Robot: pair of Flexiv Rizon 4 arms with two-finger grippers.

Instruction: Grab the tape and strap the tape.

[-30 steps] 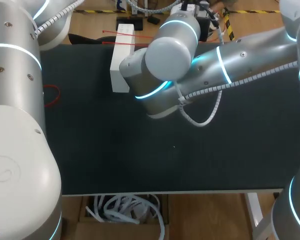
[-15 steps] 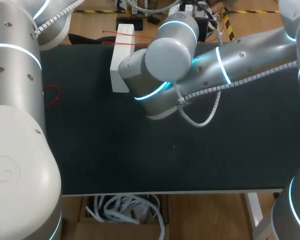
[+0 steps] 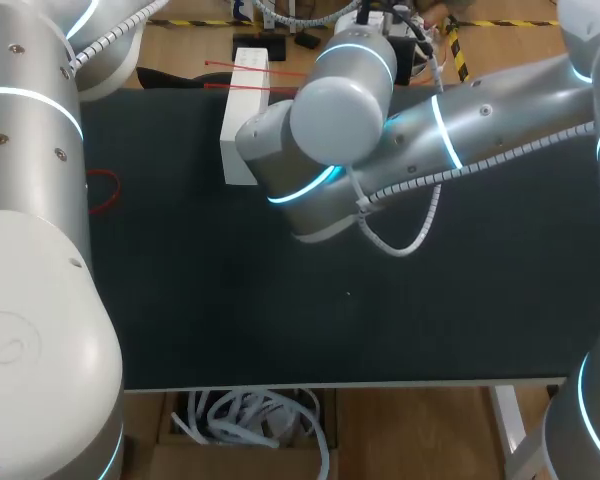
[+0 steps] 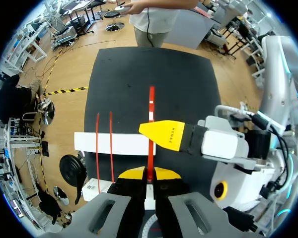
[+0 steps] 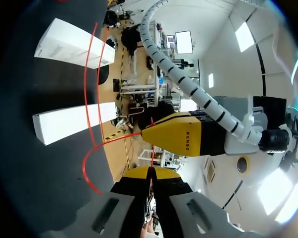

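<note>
Left gripper point(image 4: 148, 174) pinches the thin red plastic strap point(image 4: 151, 111) between tips almost closed, and the right gripper point(image 5: 150, 173), just ahead of it, clamps the same strap. From the left fingers the strap's long axis runs straight away, crossing the long white rectangular box point(image 4: 84, 143) that lies crosswise beyond.

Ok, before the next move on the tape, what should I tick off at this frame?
1. Left gripper jaws shut on the red tape: ok.
2. Right gripper jaws shut on the tape: ok.
3. Tape runs over the white box: ok.
4. Clearance between the two grippers: cannot tell; they sit very close.
5. Grasps visible from the head view: not ok, the right arm hides them.
</note>
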